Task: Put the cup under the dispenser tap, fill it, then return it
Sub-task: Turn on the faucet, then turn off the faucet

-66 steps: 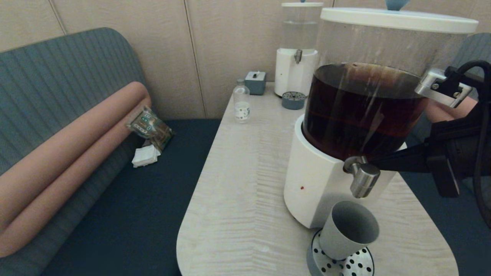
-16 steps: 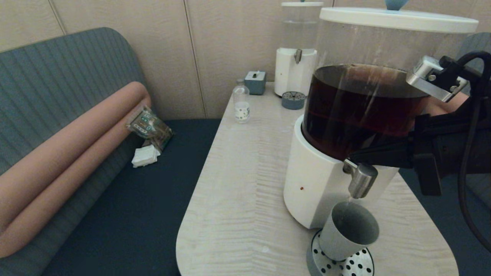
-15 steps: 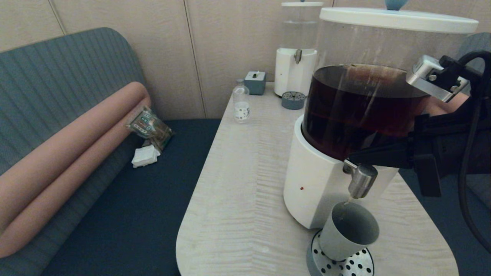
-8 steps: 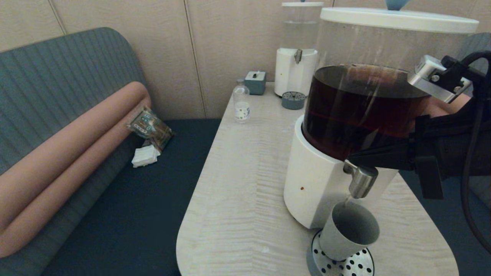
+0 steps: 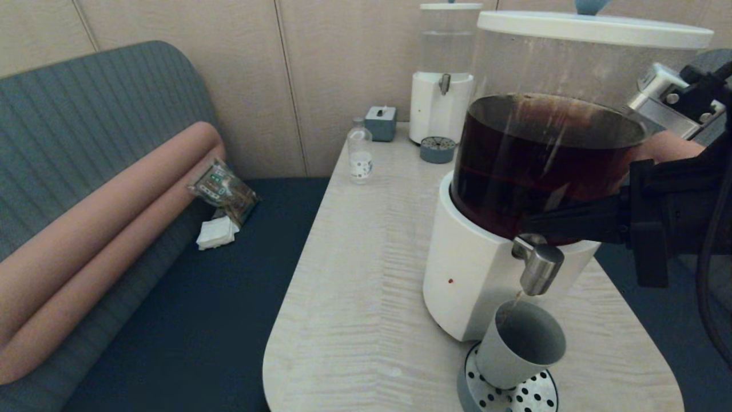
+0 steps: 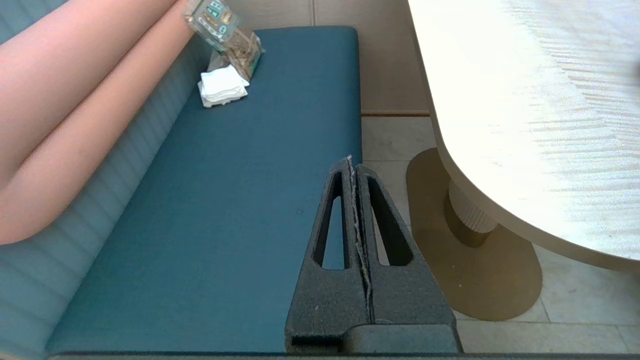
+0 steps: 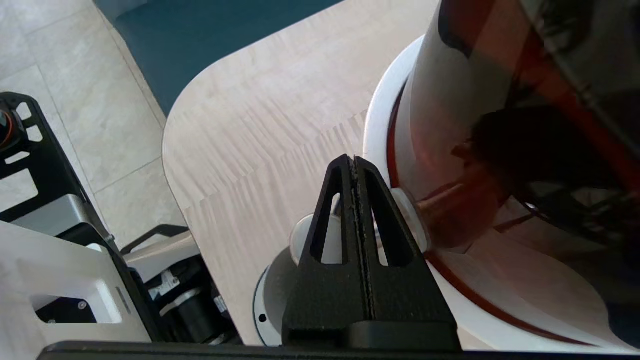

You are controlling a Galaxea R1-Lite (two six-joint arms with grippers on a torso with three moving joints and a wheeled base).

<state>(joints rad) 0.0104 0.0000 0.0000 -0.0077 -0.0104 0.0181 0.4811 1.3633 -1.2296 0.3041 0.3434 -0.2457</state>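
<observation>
The grey-green cup (image 5: 519, 343) stands tilted-looking on the perforated drip tray (image 5: 534, 396), right under the brushed-steel dispenser tap (image 5: 537, 266) of the large dispenser (image 5: 474, 269) with dark brown liquid. A thin brown trickle runs from the spout toward the cup. My right gripper (image 5: 523, 224) is shut, and its tips lie just above the tap's rear, against the tank. In the right wrist view the right gripper (image 7: 354, 159) covers the tap, and the cup (image 7: 299, 234) shows behind its fingers. My left gripper (image 6: 352, 161) hangs shut and empty over the blue bench beside the table.
On the pale wooden table (image 5: 366, 274) stand a clear small bottle (image 5: 360, 155), a grey box (image 5: 381, 123), and a smaller clear-liquid dispenser (image 5: 440, 103) with its own round tray (image 5: 437, 150). A snack packet (image 5: 223, 189) and napkins lie on the bench (image 5: 189, 297).
My right arm has drawn up and to the right, lifting its shut fingertips slightly above the tap. A thin trickle still shows at the spout; the cup has not moved.
</observation>
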